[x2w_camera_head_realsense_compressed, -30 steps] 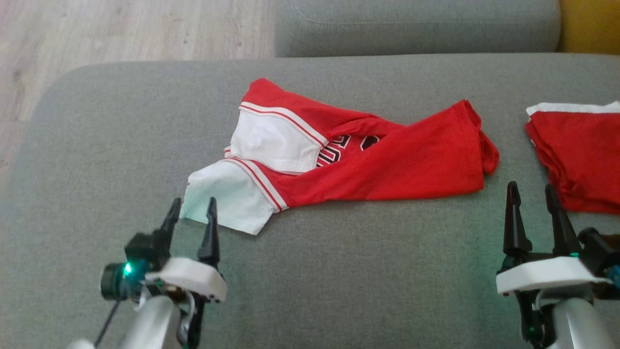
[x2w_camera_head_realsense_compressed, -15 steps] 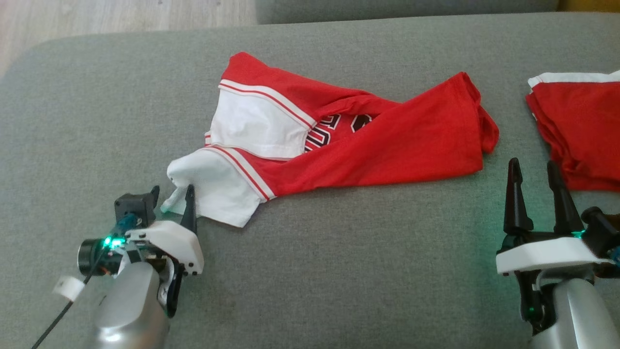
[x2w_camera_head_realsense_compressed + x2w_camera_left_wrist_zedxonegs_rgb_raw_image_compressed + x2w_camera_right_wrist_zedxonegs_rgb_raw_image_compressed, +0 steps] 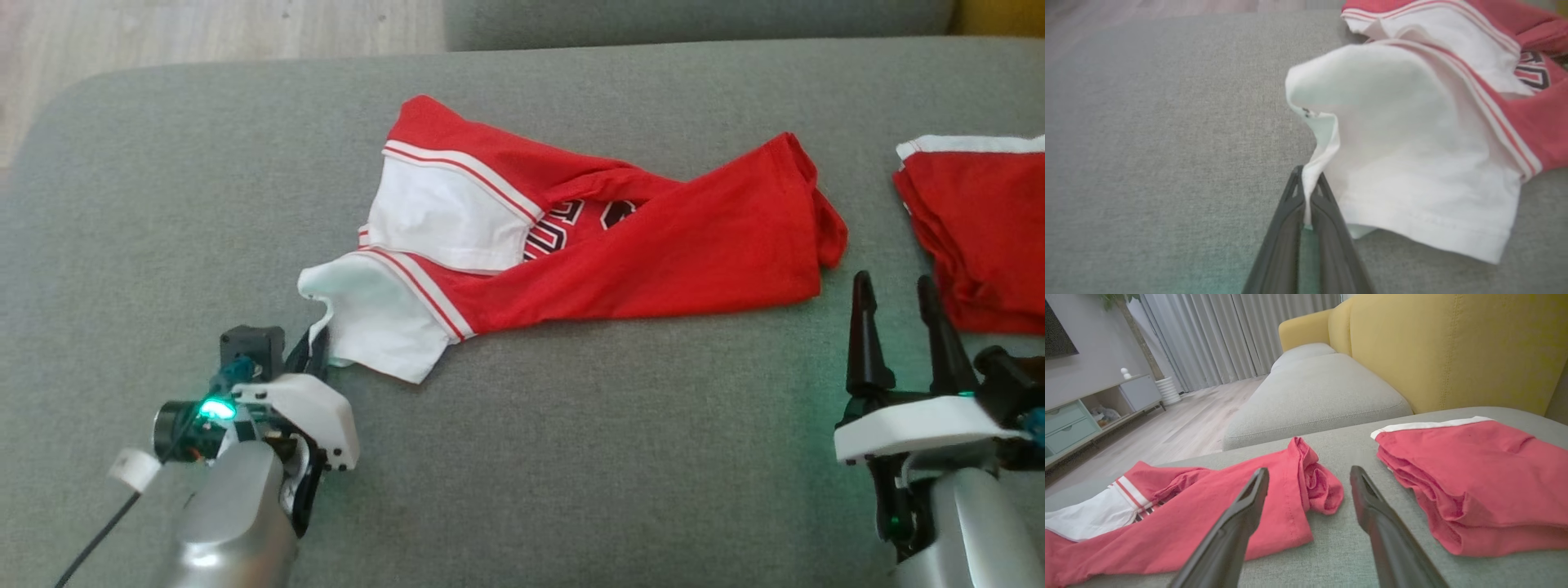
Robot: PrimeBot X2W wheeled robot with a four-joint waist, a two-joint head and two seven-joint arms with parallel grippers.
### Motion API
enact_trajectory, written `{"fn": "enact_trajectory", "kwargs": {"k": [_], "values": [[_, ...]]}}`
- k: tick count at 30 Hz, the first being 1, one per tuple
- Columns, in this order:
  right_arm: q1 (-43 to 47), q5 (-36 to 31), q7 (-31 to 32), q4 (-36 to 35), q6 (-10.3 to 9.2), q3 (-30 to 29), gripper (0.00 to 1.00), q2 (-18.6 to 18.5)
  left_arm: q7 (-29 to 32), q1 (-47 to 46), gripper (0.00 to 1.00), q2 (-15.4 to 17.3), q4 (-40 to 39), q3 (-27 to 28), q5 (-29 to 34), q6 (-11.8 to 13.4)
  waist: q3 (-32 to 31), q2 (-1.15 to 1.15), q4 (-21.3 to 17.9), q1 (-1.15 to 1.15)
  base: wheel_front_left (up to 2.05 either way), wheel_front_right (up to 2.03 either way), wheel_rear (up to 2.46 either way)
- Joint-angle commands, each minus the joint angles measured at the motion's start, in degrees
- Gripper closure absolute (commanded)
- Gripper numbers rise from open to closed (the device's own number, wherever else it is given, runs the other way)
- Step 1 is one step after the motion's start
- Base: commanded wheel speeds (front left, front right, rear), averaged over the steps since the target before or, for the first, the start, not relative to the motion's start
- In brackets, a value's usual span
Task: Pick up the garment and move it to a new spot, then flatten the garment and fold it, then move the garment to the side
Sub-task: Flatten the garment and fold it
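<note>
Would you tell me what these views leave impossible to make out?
Print on the jersey: head view, red folds cover most of it.
Folded garment: head view, cut off by the right edge.
Dark mark on the sleeve hem: left wrist view, too small.
How much hem the left gripper holds: left wrist view, its shut fingers hide it.

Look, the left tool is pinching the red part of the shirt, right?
No. The left tool is pinching the white part of the shirt, at its edge, not the red part. The left wrist view shows it.
</note>
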Motion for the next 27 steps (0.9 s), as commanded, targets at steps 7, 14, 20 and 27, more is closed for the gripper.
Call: {"fn": "enact_trajectory", "kwargs": {"k": [7, 14, 20, 27], "values": [[-2.3, -0.9, 3.6, 2.5, -0.04, 0.1, 0.00, -0.4, -8.4, -0.7, 1.00, 0.6, -7.8, 2.4, -1.7, 0.3, -2.1, 0.00, 2.8, 0.00, 0.00, 0.00, 0.00], [-5.7, -0.8, 7.2, 10.4, -0.04, -2.8, 0.00, -0.4, -10.7, 1.6, 1.00, -0.1, -17.8, 1.4, -1.7, 0.7, -2.2, 0.00, 5.6, 0.00, 0.00, 0.00, 0.00], [-10.0, -0.9, 7.8, 18.2, -0.04, -4.4, 0.00, -0.4, -8.8, 4.3, 1.00, -0.1, -25.0, -0.4, -1.3, 0.9, -1.4, 0.00, 6.9, 0.00, 0.00, 0.00, 0.00], [-13.1, -3.7, 7.1, 24.8, -0.04, -5.9, 0.00, -0.4, -7.0, 6.0, 1.00, 0.3, -30.0, -1.1, -1.4, 1.5, -0.7, 0.00, 7.3, 0.00, 0.00, 0.00, 0.00]]}}
